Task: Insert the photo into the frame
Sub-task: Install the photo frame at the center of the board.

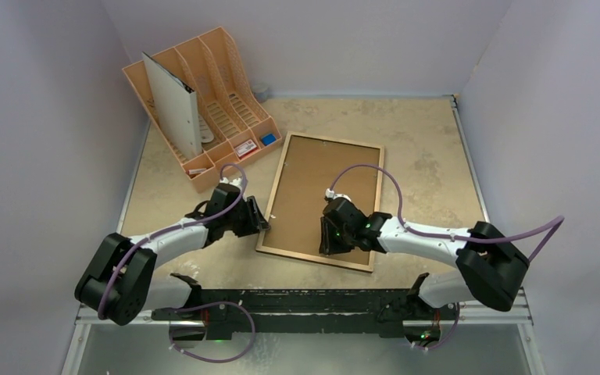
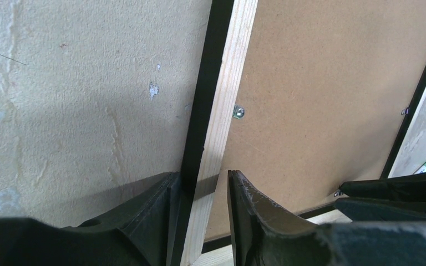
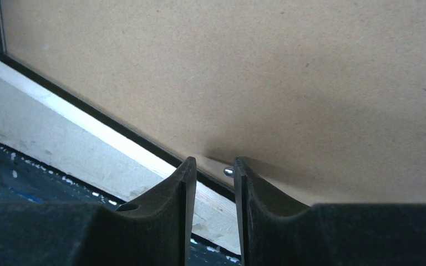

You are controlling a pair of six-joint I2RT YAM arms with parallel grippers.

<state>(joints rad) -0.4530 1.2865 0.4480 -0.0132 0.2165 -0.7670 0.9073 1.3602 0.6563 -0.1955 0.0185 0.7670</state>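
Little of the task looks done. The photo (image 1: 173, 105), by my reading the pale sheet showing its white reverse, stands upright in the orange file organizer (image 1: 230, 86) at 11 o'clock on the table (image 1: 430, 156), well apart from the frame (image 1: 332, 141). The frame lies face down at the table's centre with the brown backing board (image 1: 312, 183) seated inside its rim, and a small metal clip (image 2: 239, 112) holds the board on the 9 o'clock rail. The board has to be freed and lifted out, the photo laid in, and the board closed again (all of that seems to be ahead).

The left gripper (image 2: 202, 177) sits at the frame's 8 o'clock edge. Its jaws are part-way apart and astride the light-wood rail, with one finger (image 2: 161, 205) against the black outer edge and the other just beside the inner edge. I cannot tell whether they pinch the rail.

The right gripper (image 3: 214, 166) is low over the board near the frame's 6 o'clock rail. Its jaws are a narrow gap apart around another silver clip (image 3: 228, 172), which lies in the gap, apparently unpinched.
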